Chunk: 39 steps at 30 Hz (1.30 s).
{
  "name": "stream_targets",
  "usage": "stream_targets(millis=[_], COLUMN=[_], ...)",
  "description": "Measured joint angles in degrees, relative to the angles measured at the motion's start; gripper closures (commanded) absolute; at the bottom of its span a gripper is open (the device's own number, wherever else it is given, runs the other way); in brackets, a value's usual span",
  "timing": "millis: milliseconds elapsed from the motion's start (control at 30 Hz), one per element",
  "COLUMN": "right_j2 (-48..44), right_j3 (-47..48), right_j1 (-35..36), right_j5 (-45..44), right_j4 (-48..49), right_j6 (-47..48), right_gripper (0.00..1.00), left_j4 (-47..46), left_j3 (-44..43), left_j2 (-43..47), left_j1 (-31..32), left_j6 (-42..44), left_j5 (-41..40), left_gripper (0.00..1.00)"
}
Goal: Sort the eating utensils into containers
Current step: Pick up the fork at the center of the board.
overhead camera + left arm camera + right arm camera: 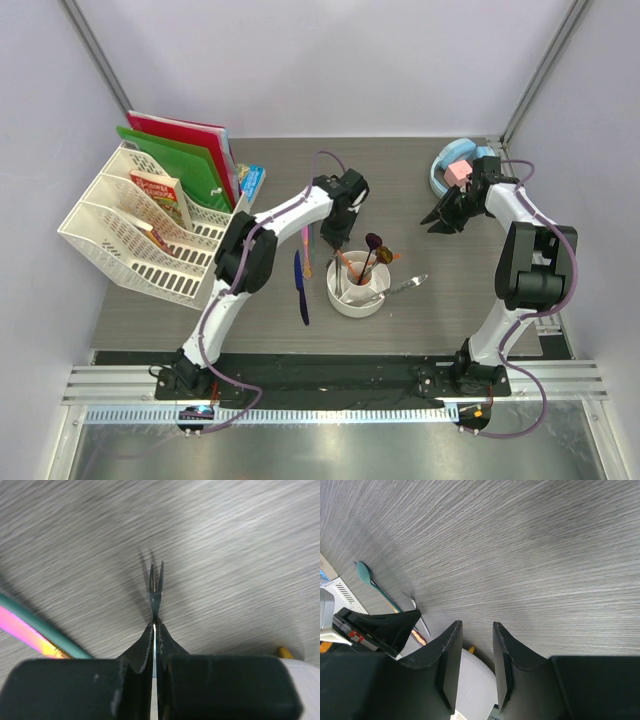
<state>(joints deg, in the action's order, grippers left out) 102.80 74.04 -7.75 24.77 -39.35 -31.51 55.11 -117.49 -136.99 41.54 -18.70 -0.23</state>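
Note:
My left gripper [156,625] is shut on a slim silver fork [156,587], whose tines stick out past the fingertips just above the grey table. In the top view this gripper [333,238] sits just left of the white divided cup [357,298], which holds a purple spoon [375,242] and orange pieces [350,266]. A dark blue knife [300,285] and an iridescent piece [307,250] lie left of the cup. A silver piece [405,286] leans on its right side. My right gripper [440,220] hangs open and empty at the far right, its jaws [476,625] apart above the bare table.
A white lattice file rack [130,235] with books and folders fills the left side. A light blue bowl [440,178] with a pink cube [456,172] stands at the back right, close behind my right arm. A teal spoon [365,572] lies on the table.

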Motion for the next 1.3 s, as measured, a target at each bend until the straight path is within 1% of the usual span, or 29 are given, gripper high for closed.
stream_targets(millis=[200, 500, 800, 1300], right_j2=[0.00, 0.00, 0.00, 0.00], right_j3=[0.00, 0.00, 0.00, -0.63], right_j1=[0.02, 0.00, -0.11, -0.20], right_j5=[0.48, 0.57, 0.63, 0.92], right_j4=[0.37, 0.42, 0.55, 2.05], right_j6=[-0.20, -0.35, -0.37, -0.44], right_gripper=[0.64, 0.64, 0.64, 0.64], left_j4=[0.37, 0.59, -2.12, -5.81], left_j3=[2.25, 3.69, 11.06, 17.68], left_j2=[1.20, 2.10, 6.69, 10.91], left_j1=[-2.54, -3.91, -6.23, -7.32], left_j6=[-2.47, -4.15, -5.27, -5.57], left_j5=[1.97, 2.12, 0.79, -0.09], left_gripper=[1.00, 1.00, 1.00, 1.00])
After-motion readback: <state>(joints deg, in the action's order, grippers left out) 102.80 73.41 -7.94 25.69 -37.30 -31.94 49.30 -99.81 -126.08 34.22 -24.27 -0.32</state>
